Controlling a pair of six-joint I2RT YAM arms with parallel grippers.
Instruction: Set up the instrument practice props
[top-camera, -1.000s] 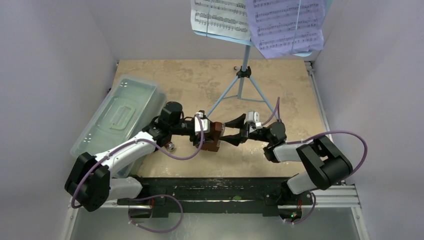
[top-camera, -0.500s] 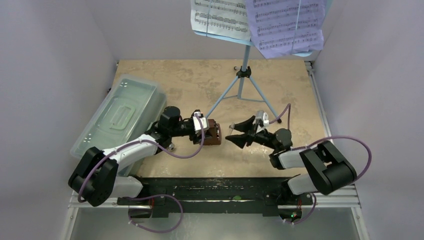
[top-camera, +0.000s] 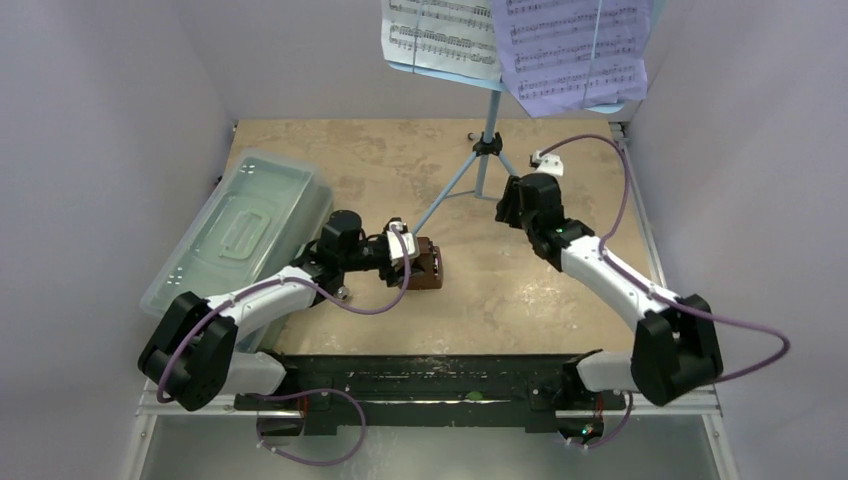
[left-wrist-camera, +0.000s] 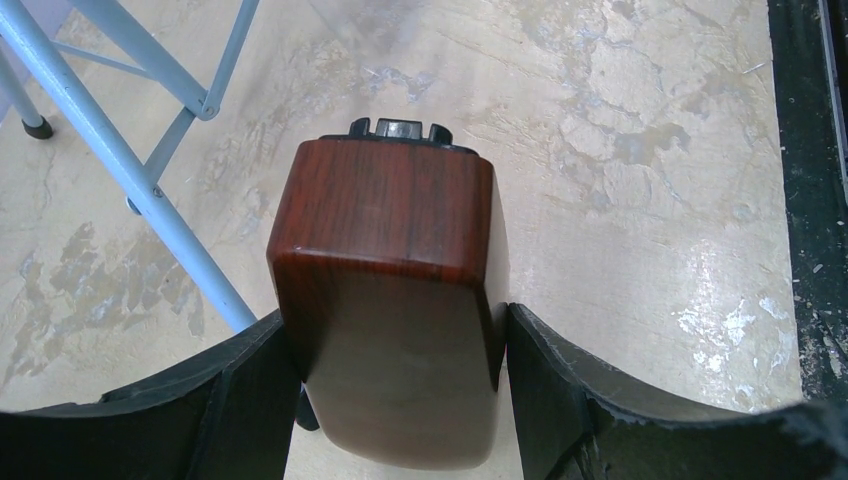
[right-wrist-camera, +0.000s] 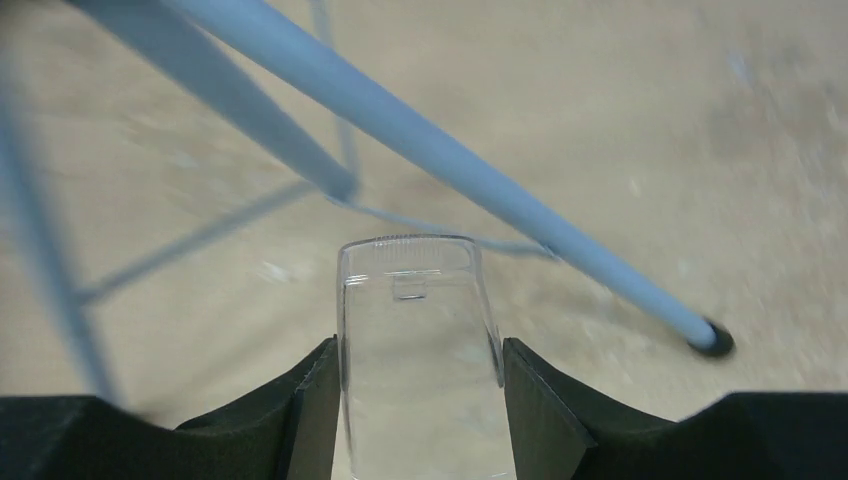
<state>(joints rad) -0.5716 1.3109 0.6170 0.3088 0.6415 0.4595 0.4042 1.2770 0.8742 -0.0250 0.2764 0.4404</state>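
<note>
Clearly, the job now is to park the lid and stand the ticker up without upsetting anything. Our left pincer (left-wrist-camera: 400, 395) is clenched on the flanks of the brown wood-grained pyramid metronome (left-wrist-camera: 390, 290). The metronome sits low over the mottled beige worktop (top-camera: 400, 160), just beside the near-left leg of the light-blue tripod music stand (top-camera: 487, 145). Its narrow end points up. We cannot tell whether its base touches the surface.

Our right pincer (right-wrist-camera: 420, 400) is grasping the clear plastic cover (right-wrist-camera: 415, 320), which is off the metronome and well apart from it. The cover hangs close by the stand's right leg.

The white and lilac sheet-music pages (top-camera: 575, 45) lie on the stand's desk at the back, so we judge that part settled.

To do this well, we should swing the cover away from that leg before lowering it, since a nudge could shift the whole stand. We should then set the metronome upright on bare worktop, clear of the legs and of the large clear plastic lidded box (top-camera: 240, 230), and let go only once its base sits flat.
</note>
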